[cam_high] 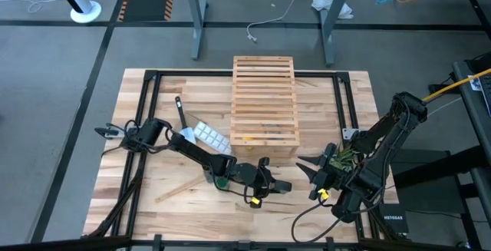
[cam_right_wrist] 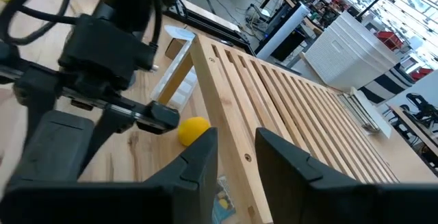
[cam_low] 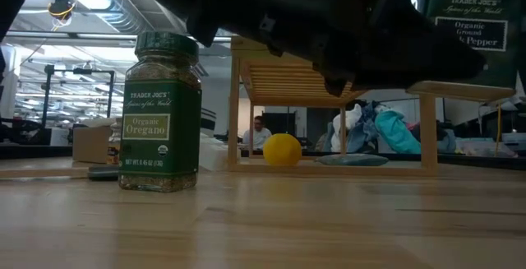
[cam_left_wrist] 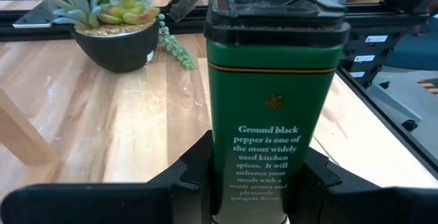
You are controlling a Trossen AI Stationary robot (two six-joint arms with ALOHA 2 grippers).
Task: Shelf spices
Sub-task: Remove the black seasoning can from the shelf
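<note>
The dark green pepper tin (cam_left_wrist: pixel 274 80) with a black top stands upright in my left gripper (cam_left_wrist: pixel 259 183), in front of the shelf's near end, seen from above as a dark block (cam_high: pixel 281 183). The green oregano jar (cam_low: pixel 160 113) with its green lid stands on its base on the table, beside my left arm (cam_high: pixel 221 180). A small brownish jar (cam_low: pixel 113 148) peeks out behind it. The slatted wooden shelf (cam_high: pixel 265 105) stands at the table's middle. My right gripper (cam_right_wrist: pixel 236 159) is mostly closed, near the shelf's near right corner (cam_high: pixel 308 167). My left gripper pinches the pepper tin by its lower body (cam_left_wrist: pixel 263 183) between the two fingers (cam_left_wrist: pixel 191 176), one on each broad side. The fingers come in level from the table's left. The tin is upright, and in the low view it hangs clear above the tabletop (cam_low: pixel 472 22).
A potted succulent (cam_left_wrist: pixel 116 25) sits right of the shelf, by my right arm (cam_high: pixel 345 156). A white ice-cube tray (cam_high: pixel 209 136) lies left of the shelf. A yellow ball (cam_low: pixel 282 150) and a flat grey-green pad (cam_low: pixel 353 160) lie under the shelf. A wooden stick (cam_high: pixel 178 190) lies near left.
</note>
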